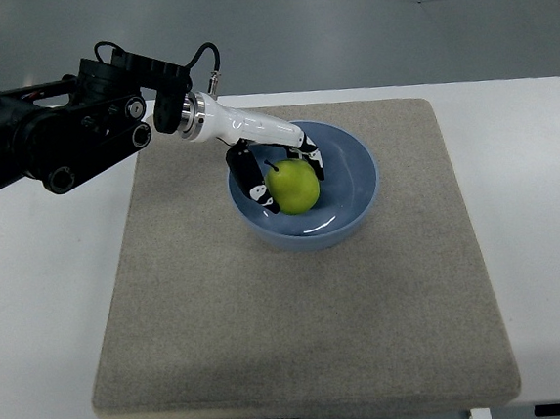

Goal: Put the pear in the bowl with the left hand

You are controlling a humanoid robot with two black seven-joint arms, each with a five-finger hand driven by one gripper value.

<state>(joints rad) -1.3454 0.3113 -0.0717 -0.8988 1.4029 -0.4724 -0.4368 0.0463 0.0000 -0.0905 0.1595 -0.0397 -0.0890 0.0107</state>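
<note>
- At the centre of the top view, the blue bowl (350, 169) is sitting on a grey felt mat (298, 306), which is lying on a white table (35, 319).
- Inside the bowl, the green pear (294, 187) is resting toward the left part of the basin, stem end pointing up and left; a pale reflection is showing on the glossy floor just below it.
- The left hand (279, 170) is reaching over the bowl's left rim, its black and white fingers (253, 184) curling around the pear on both sides and grasping it.
- The fingers are covering the pear's left flank and part of its upper right edge, so the exact contact points are hard to make out; whether the pear is touching the bowl floor or is being held just above it cannot be told.
- The left arm (48, 132), black with looping cables, is entering from the picture's left edge; its upper segments are being cut off by that edge.
- The white forearm shell (243, 124) is hiding part of the bowl's far left rim.
- The table's far right corner and near edge are running partly out of the picture.
- No readable writing or brand mark is showing on any surface.
</note>
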